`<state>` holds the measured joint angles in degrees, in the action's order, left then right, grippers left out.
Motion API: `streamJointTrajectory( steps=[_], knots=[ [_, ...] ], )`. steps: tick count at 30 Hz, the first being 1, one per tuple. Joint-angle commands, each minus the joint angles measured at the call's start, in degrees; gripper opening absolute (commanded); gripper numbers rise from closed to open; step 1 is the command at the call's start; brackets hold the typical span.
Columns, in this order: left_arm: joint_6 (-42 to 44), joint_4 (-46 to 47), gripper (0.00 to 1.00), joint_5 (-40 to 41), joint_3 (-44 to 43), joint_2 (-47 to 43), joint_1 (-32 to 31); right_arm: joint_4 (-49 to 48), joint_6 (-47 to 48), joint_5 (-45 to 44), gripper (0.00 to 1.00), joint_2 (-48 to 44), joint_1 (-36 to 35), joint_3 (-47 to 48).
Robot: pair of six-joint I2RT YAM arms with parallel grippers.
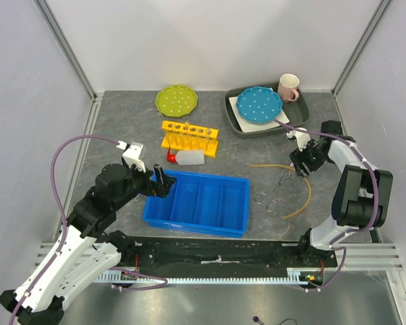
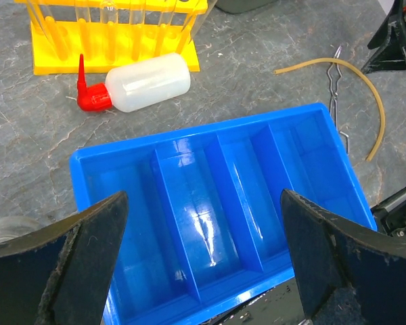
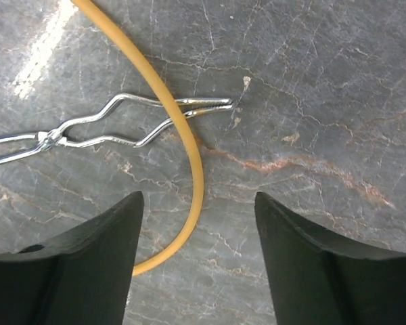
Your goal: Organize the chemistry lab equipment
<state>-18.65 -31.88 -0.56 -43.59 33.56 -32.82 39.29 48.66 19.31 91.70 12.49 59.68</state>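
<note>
The yellow test-tube rack [image 1: 189,137] [image 2: 115,40] stands mid-table with clear tubes in its holes. In front of it the white squeeze bottle [image 1: 188,158] [image 2: 145,82] lies on its side, red cap to the left. Metal tongs [image 1: 274,191] [image 3: 122,122] lie right of the blue divided bin [image 1: 197,202] [image 2: 216,203], and the tan rubber tube [image 1: 271,165] [image 3: 193,156] curves over them. My left gripper [image 1: 164,183] [image 2: 203,196] hangs open above the bin's left end. My right gripper [image 1: 303,162] [image 3: 197,198] is low over the tube, jaws apart on either side of it without touching.
A green dotted plate [image 1: 176,100] sits at the back. A grey tray [image 1: 237,122] at the back right holds a blue dotted plate [image 1: 259,103], and a pink-handled mug [image 1: 288,87] stands behind it. White walls enclose the table on three sides.
</note>
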Motion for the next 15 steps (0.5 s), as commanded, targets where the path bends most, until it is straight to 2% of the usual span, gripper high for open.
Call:
streamJointTrajectory(
  steps=[1,14,15],
  knots=[
    [-1.21,-0.03,1.0,-0.76,0.18,-0.51,0.21,-4.13,2.05,1.08,0.7,2.86,-0.19,0.0],
    [-1.21,-0.9,1.0,-0.23,-1.58,-0.43,0.21,-3.25,2.49,2.84,0.38,9.37,-0.63,1.32],
    [-1.21,-0.99,1.0,-0.41,-1.67,-0.43,0.21,-2.64,2.75,3.01,0.34,9.63,-0.63,1.32]
  ],
)
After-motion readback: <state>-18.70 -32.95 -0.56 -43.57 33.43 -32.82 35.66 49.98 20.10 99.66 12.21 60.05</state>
